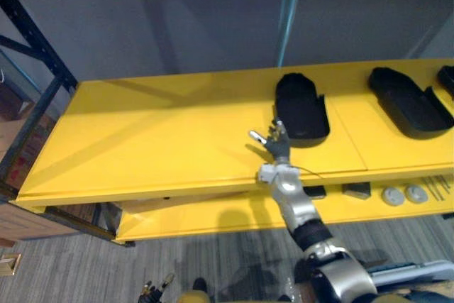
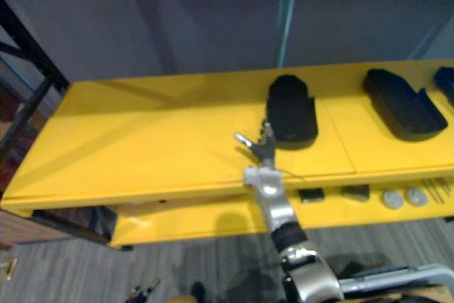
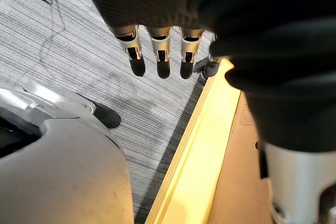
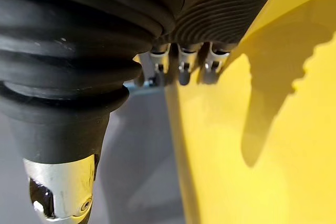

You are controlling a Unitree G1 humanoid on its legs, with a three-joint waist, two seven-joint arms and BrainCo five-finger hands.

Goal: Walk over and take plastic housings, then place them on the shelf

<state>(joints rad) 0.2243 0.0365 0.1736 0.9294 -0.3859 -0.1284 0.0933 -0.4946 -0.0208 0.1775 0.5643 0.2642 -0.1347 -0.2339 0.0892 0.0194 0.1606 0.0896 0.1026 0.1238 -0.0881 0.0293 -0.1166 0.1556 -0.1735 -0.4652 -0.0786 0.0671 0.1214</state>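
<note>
A black plastic housing [image 1: 301,108] lies on the yellow shelf top [image 1: 156,140], right of centre. My right hand [image 1: 275,141] is held over the shelf just in front of and left of that housing, its fingers [image 4: 181,69] spread and straight with nothing in them. Two more black housings [image 1: 410,101] [image 1: 447,76] lie further right on the same top. Low beside me, over the grey floor, hangs my left hand [image 1: 151,290]. Its fingers [image 3: 163,56] are straight and it is empty, close to the yellow shelf edge [image 3: 199,145].
A lower yellow shelf [image 1: 213,218] carries grey discs [image 1: 392,195], small dark blocks [image 1: 357,189] and screws [image 1: 438,186] at its right. A dark metal rack frame [image 1: 35,54] stands on the left, and a teal post [image 1: 289,12] rises behind the shelf.
</note>
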